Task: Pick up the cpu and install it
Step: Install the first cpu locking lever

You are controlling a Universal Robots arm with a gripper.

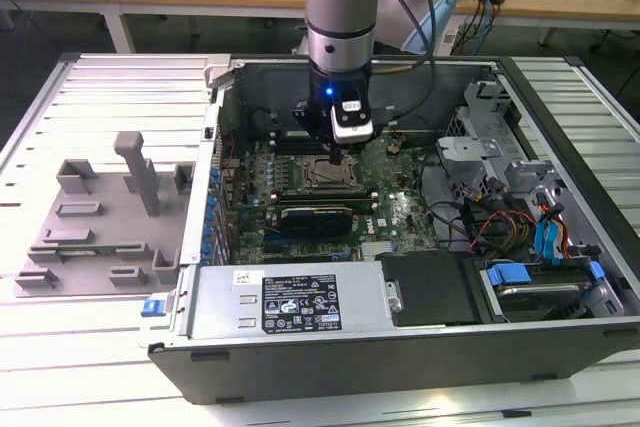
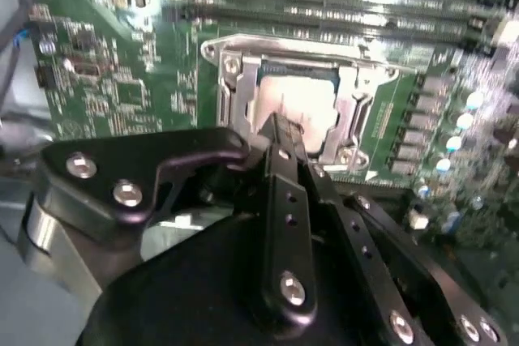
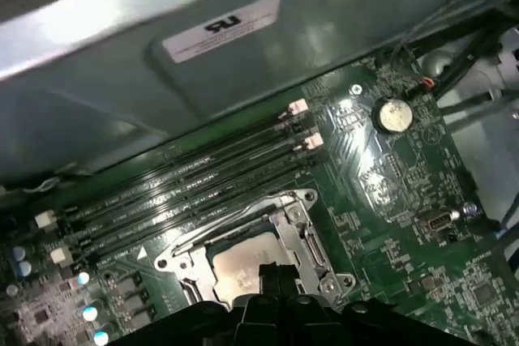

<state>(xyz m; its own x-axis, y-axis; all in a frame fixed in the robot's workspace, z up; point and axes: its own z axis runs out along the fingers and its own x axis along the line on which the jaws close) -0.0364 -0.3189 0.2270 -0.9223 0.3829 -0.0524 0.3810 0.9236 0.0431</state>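
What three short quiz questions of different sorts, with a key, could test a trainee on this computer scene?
1. True or false: the cpu lies on the grey fixture blocks.
2. In the second wrist view the gripper is nearest to: A) the coin battery, B) the cpu, C) the blue drive latch.
3. Fill in: the long black slots beside the socket frame sit on the green ____.

Key: 1 false, it lies in the socket frame; 2 B; 3 motherboard.
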